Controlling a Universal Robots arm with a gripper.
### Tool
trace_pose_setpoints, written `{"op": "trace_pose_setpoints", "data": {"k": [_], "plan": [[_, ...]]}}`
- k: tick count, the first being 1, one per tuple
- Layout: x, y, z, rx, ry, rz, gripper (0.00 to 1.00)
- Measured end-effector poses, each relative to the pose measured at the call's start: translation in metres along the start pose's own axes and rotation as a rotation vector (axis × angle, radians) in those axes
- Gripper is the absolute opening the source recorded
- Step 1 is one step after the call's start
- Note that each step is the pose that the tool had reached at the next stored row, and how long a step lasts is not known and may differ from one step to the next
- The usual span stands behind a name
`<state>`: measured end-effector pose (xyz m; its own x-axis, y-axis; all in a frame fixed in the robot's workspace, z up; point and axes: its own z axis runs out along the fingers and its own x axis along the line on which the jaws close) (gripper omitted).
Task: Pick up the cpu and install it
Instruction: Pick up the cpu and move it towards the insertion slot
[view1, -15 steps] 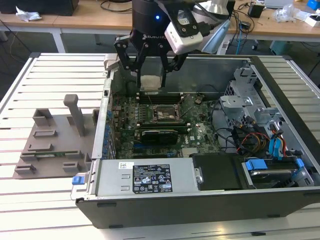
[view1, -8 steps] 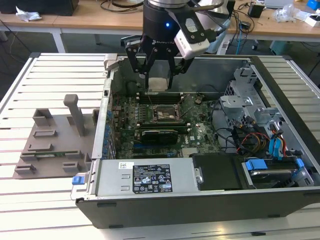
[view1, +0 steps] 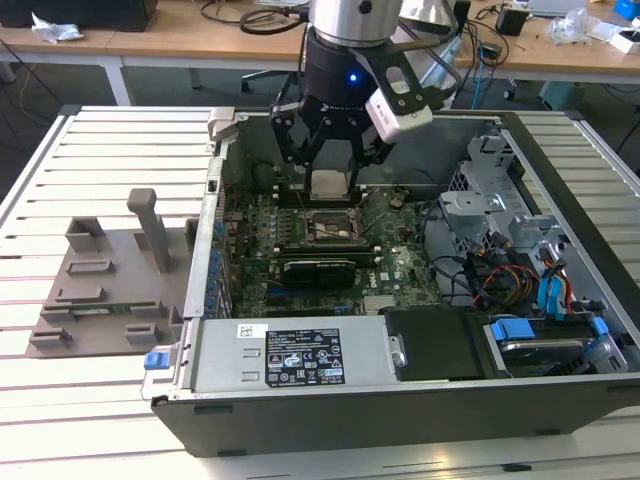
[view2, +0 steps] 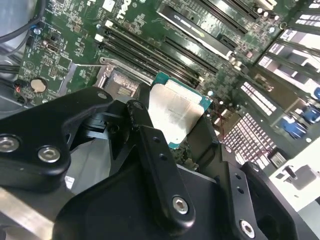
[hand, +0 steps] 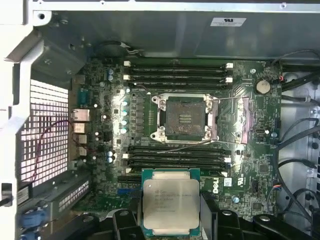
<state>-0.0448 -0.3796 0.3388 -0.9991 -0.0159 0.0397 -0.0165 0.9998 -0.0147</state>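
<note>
Entry: cpu install, transfer stage.

We see the end effector (view1: 331, 180) inside the open computer case (view1: 400, 425), which lies on its side on the slatted counter (view1: 90, 420). Its two black fingers (view2: 142, 127) are clamped on opposite edges of the cpu (view1: 330, 186). The chip is carried flat, with its silvery top plate facing the wrist cameras. In both wrist views the grip looks centred on the chip: cpu (view2: 175, 112), end effector (view2: 174, 121); cpu (hand: 171, 202), end effector (hand: 171, 221).

Position of the cpu: in the exterior view it hangs just at 12 o'clock of the socket (view1: 330, 228), clear of the motherboard (view1: 400, 270) and not seated. In the first wrist view the chip overlaps a bank of memory slots (hand: 175, 159) that lies between it and the socket (hand: 185, 119).

Socket state: we note the dark contact field exposed and nothing lying in it, with the metal frame around it visible. In the second wrist view part of the socket (view2: 120, 82) shows just beside one finger.

Other items, exterior view: a grey plastic tray (view1: 100, 290) with raised blocks sits on the counter at 9 o'clock of the case, well apart from the end effector. The power supply (view1: 290, 355) with its label lies at 6 o'clock of the socket. A coin cell (hand: 263, 86) sits on the board near the socket.
</note>
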Motion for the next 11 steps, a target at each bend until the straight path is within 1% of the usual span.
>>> {"op": "trace_pose_setpoints", "data": {"k": [1, 3, 7, 11], "plan": [[-0.0012, 0.0000, 0.0018, 0.0000, 0.0004, 0.000, 0.55], [-0.0051, 0.0000, 0.0081, -0.0001, 0.0018, 0.000, 0.55], [-0.0100, 0.0001, 0.0157, -0.0001, 0.0034, 0.000, 0.55], [-0.0183, 0.0002, 0.0293, -0.0002, 0.0064, 0.000, 0.55]]}}
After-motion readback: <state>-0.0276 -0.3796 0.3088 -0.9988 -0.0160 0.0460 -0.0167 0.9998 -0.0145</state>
